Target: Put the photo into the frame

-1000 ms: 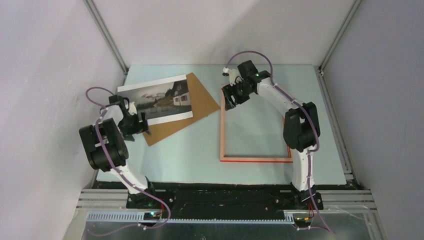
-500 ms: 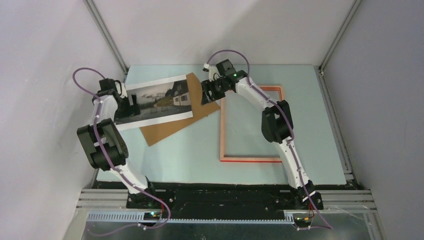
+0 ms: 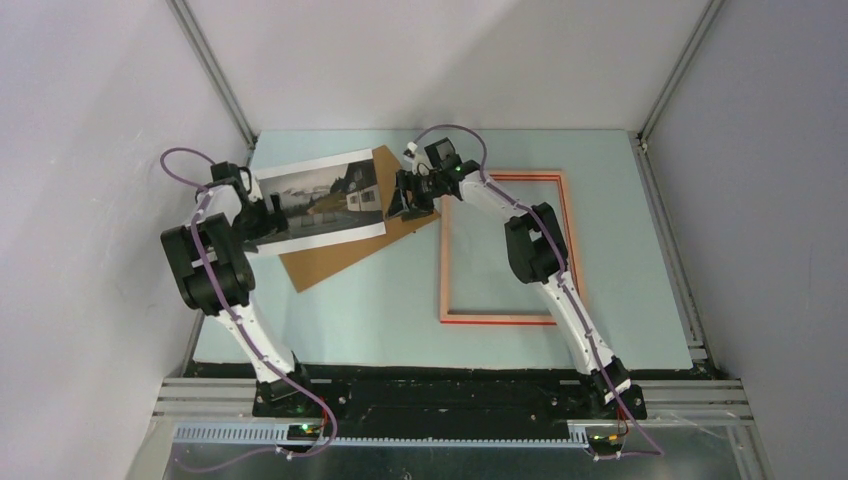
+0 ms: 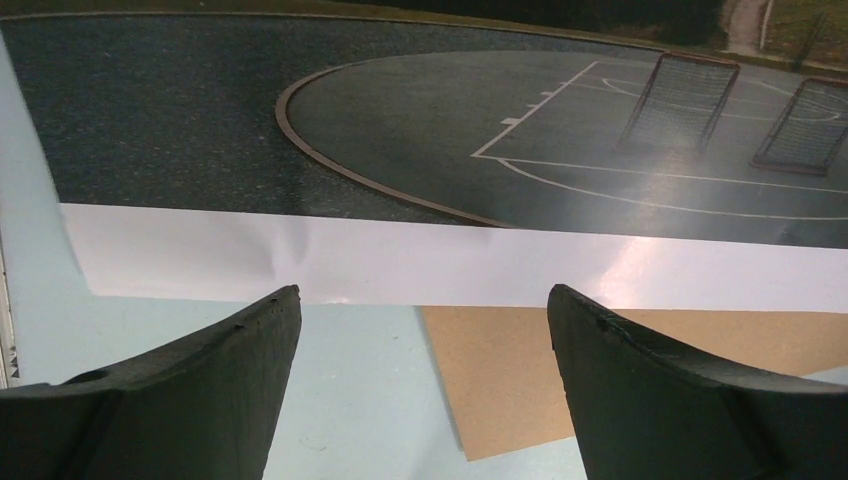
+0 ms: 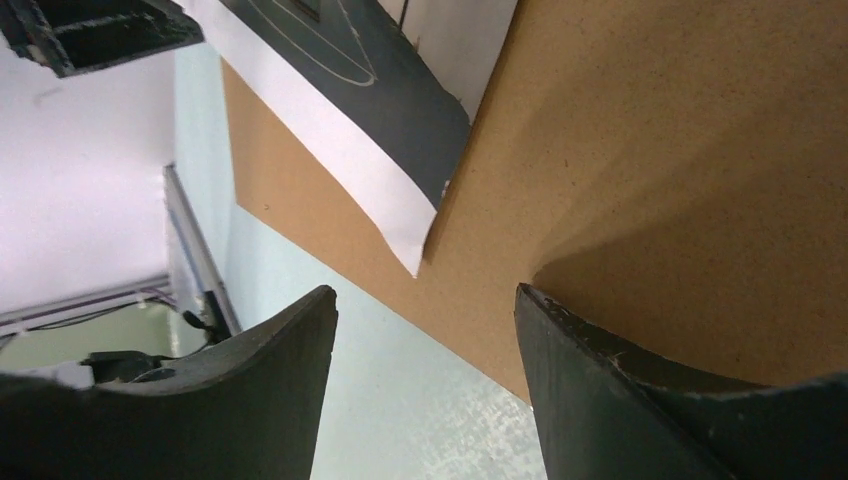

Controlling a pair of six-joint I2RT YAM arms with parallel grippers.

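The photo (image 3: 318, 198), a grey landscape print with white margins, lies at the back left on a brown backing board (image 3: 340, 255). The frame (image 3: 444, 262) lies flat to the right, pale wood side up with red showing along its near edge. My left gripper (image 3: 262, 216) is open at the photo's left end; in the left wrist view its fingers (image 4: 200, 400) straddle the white margin of the photo (image 4: 450, 120), gripping nothing. My right gripper (image 3: 405, 200) is open at the photo's right edge, low over the board (image 5: 650, 150) beside the photo's corner (image 5: 415, 262).
A pale blue mat (image 3: 330, 320) covers the table, ringed by metal rails and grey walls. The frame's left side lies just right of the board's right corner. The left gripper's body (image 5: 90, 30) shows at the top left of the right wrist view.
My right arm swung left from the frame's top-left corner to the photo's right edge. The left gripper moved up from the board's near-left side to the photo's left end and opened a little wider.
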